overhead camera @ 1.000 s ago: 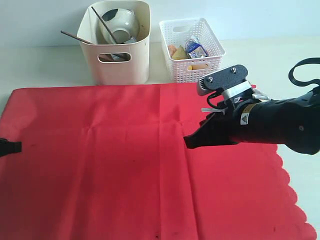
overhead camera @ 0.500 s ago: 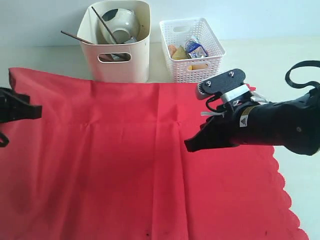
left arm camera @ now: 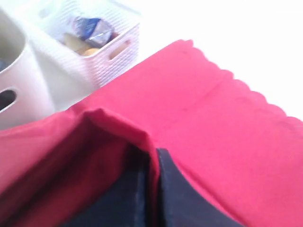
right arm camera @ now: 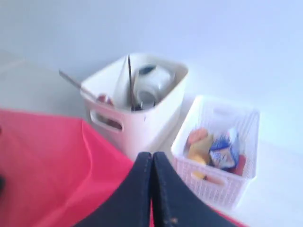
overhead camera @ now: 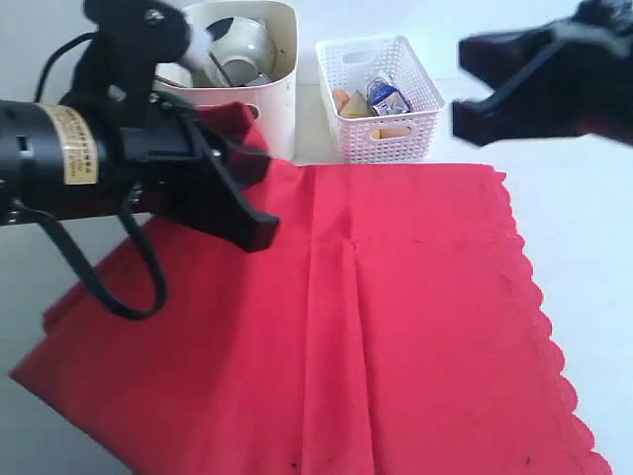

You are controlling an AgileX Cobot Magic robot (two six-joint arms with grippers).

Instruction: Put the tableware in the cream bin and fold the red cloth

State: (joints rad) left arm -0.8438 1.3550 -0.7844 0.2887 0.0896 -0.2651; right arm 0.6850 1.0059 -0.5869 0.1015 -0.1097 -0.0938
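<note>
In the exterior view, the cream bin [overhead camera: 279, 104] stands at the back of the table [overhead camera: 593, 208] with a pale bowl [overhead camera: 242, 45] and thin utensils inside. No tableware lies on the red cloth [overhead camera: 396, 297], so you can judge the first half done and the fold the step in hand. Your left hand [overhead camera: 247, 193] holds the cloth's left edge up off the table just in front of the bin, and the fabric drapes down from it. The scalloped edge lies flat on the far side. Your right hand [overhead camera: 463, 121] hangs high and apart from the cloth, near the white basket [overhead camera: 381, 134]; it is too blurred here to read. In the left wrist view, the left hand [left arm camera: 152, 163] is pinching a ridge of the cloth [left arm camera: 227, 142] between two dark fingers, with the bin [left arm camera: 19, 94] and the basket [left arm camera: 111, 56] beyond it. In the right wrist view, the right hand [right arm camera: 151, 161] has its fingers pressed together on nothing. It points toward the gap between the bin [right arm camera: 142, 123] and the basket [right arm camera: 227, 189], with the cloth [right arm camera: 42, 156] below. The next move probably calls for you to carry the pinched edge across toward the scalloped side. Lay it down square to the middle crease and keep the grip firm until the fabric rests flat. The idle right hand should stay clear of the path, or come down to pin the far edge.
</note>
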